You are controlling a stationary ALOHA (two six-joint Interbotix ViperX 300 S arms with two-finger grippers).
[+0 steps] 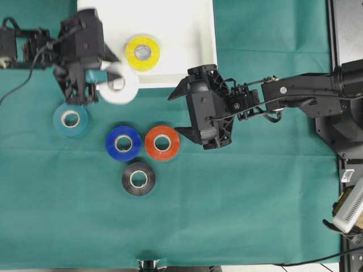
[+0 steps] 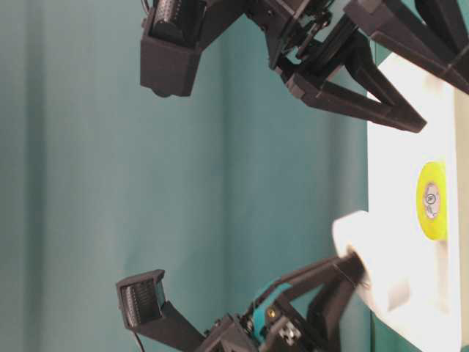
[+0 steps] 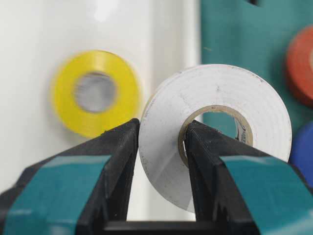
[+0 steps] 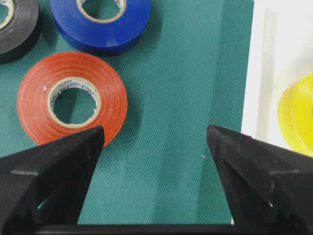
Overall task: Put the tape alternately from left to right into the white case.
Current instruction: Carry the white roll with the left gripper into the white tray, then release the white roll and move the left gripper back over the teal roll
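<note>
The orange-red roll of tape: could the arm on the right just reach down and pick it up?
Probably yes. The right gripper is open and empty beside the orange-red roll, with only bare green cloth between. The blue roll lies close to the far side, which might crowd one finger.

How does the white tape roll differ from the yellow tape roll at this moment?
The white tape roll is clamped in the left gripper, one finger through its core; the yellow tape roll is free. The yellow roll lies flat inside the white case; the white roll hangs over the case's near rim. Both are similar small rolls with pale cores.
</note>
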